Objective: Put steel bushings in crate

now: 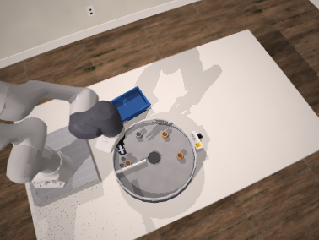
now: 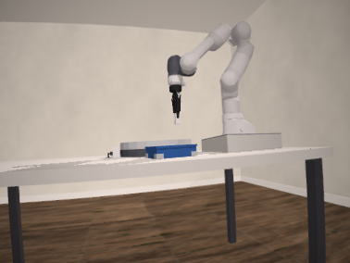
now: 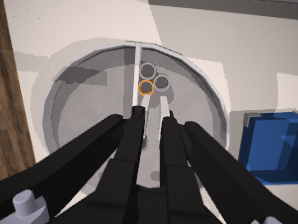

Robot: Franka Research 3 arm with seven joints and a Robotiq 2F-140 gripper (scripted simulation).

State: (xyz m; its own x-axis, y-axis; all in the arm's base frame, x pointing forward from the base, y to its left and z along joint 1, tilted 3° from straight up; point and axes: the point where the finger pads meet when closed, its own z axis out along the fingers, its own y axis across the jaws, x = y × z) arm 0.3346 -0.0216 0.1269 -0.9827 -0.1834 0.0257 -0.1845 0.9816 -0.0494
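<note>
Where steel bushings [image 1: 123,157] [image 3: 147,63] cluster, round turning table [image 1: 160,183] [image 2: 155,143] [image 3: 90,102]

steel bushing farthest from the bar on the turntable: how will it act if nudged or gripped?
The lone steel bushing is a short open ring, so likely rigid, not floppy. Its shiny grey wall suggests it could slip in a loose grip. Resting on the flat turning table, it would probably slide if nudged.

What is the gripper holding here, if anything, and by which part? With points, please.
Nothing is held: the gripper [image 1: 121,150] [image 2: 177,122] [image 3: 154,105] stands slightly open above the turning table [image 1: 169,179] [image 2: 131,152] [image 3: 90,107], with only a gap between its fingertips.
</note>
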